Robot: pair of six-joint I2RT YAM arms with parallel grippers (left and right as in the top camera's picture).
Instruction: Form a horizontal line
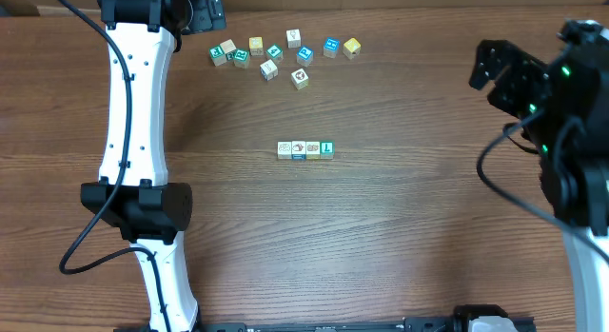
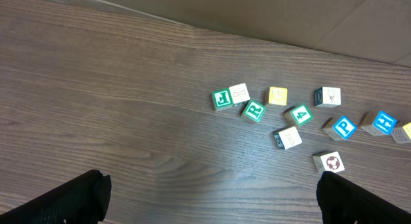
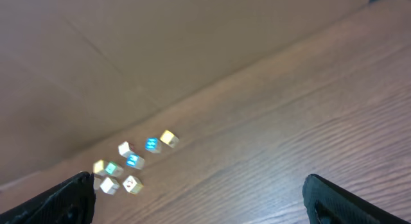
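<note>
Apparently the task looks done: the four picture cubes (image 1: 304,149) sit touching in a left-to-right row at the middle of the table (image 1: 400,237), well apart from the spare cubes (image 1: 274,52) scattered on the far side, while the left gripper (image 2: 212,208) and right gripper (image 3: 196,201) both have their fingers spread, grasping nothing.

We count four cubes in the horizontal line (image 1: 305,149) and eleven in the scattered cluster (image 1: 269,69), fifteen altogether. We count two arms: left arm (image 1: 133,113), right arm (image 1: 571,170).
</note>
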